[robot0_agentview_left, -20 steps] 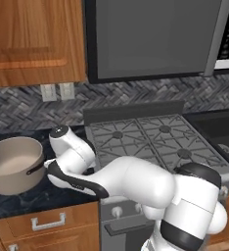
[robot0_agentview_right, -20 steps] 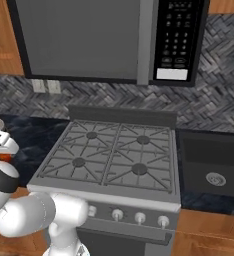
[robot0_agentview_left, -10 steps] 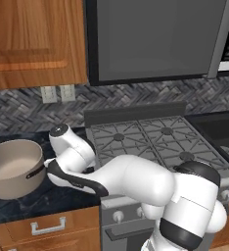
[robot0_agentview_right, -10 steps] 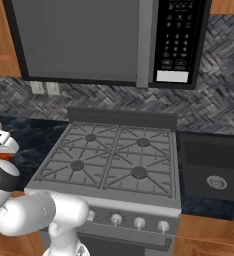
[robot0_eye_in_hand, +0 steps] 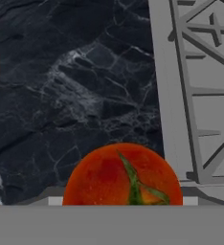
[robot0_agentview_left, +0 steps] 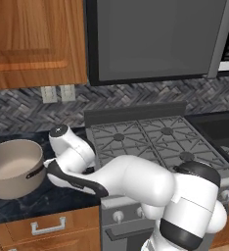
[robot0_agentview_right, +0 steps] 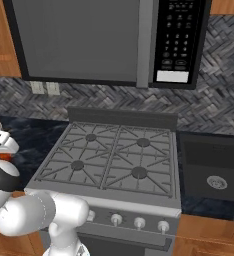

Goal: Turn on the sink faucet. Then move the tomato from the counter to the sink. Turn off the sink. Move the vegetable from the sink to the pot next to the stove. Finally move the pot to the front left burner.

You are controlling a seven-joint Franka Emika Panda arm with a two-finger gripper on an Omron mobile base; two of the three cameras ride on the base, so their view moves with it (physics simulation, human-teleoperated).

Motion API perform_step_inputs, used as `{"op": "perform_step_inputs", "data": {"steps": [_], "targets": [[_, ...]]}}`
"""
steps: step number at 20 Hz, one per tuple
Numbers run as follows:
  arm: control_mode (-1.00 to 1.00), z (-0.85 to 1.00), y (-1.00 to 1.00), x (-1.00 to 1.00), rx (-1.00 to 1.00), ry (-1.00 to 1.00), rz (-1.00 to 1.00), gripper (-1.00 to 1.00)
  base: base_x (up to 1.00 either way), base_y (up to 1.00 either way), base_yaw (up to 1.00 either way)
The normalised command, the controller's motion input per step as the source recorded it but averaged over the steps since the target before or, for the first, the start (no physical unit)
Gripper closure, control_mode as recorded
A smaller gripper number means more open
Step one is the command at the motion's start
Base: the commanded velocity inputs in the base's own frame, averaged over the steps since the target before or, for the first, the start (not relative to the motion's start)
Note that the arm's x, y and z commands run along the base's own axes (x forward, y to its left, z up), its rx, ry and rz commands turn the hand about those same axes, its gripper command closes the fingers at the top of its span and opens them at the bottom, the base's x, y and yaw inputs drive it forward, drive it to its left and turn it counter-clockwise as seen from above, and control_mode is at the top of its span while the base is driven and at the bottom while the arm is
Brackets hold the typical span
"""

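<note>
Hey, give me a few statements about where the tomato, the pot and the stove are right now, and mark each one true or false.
1. The tomato sits at the gripper, above the dark counter. True.
2. The pot stands on a burner. False: it stands on the counter, left of the stove.
3. The tomato lies inside the pot. False: the pot looks empty.
4. The stove grates carry nothing. True.

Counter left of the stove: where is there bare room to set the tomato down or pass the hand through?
Free: the dark marble counter between the pot and the stove. The tomato hangs above it, close to the stove's left edge, between the gripper's jaws. In the left base view the arm crowds the counter beside the pot. The stove grates are all bare.
</note>
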Motion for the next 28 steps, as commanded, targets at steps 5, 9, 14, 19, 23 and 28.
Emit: {"op": "perform_step_inputs", "data": {"steps": [5, 9, 14, 19, 23, 28], "targets": [[-1.00, 0.03, 0.35, 0.00, 0.00, -0.02, 0.00, 1.00, 0.00, 0.00, 0.00], [-1.00, 0.29, 0.35, 0.00, 0.00, -0.04, 0.00, 1.00, 0.00, 0.00, 0.00], [-1.00, 0.49, 0.44, 0.01, 0.00, -0.04, 0.00, 1.00, 0.00, 0.00, 0.00], [-1.00, 0.46, 0.51, 0.06, 0.00, 0.00, 0.00, 1.00, 0.00, 0.00, 0.00], [-1.00, 0.38, 0.42, 0.04, 0.02, 0.00, 0.00, 1.00, 0.00, 0.00, 0.00], [-1.00, 0.22, 0.36, 0.16, 0.00, 0.00, 0.00, 1.00, 0.00, 0.00, 0.00]]}}
